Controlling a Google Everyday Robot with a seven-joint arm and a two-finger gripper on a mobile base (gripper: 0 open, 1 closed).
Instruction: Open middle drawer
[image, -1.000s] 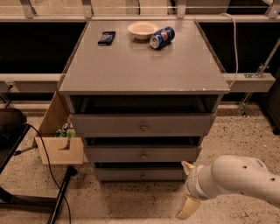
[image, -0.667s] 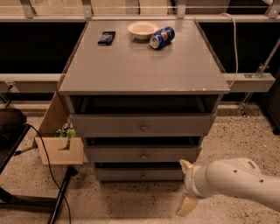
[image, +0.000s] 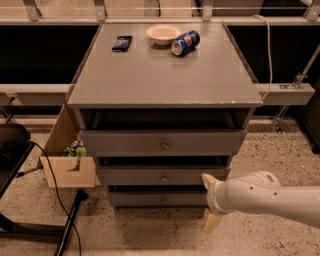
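Observation:
The grey cabinet (image: 165, 75) has three drawers stacked under its top. The middle drawer (image: 130, 176) is a shallow grey front with a small round knob (image: 164, 178), and it looks closed. The top drawer (image: 125, 142) and the lowest drawer (image: 135, 198) also look closed. My gripper (image: 210, 201) is on a white arm coming in from the right. It sits low at the cabinet's right front, just right of the middle and lowest drawers. Its two cream fingers (image: 212, 222) are spread apart, one above the other, and hold nothing.
A bowl (image: 162, 34), a blue can on its side (image: 185, 42) and a small black object (image: 122, 43) lie on the cabinet top. A cardboard box (image: 70, 171) stands at the left. A black cable and stand (image: 70, 220) cross the speckled floor.
The arm and gripper have moved a little to the left, closer to the drawer fronts. The drawers have not moved.

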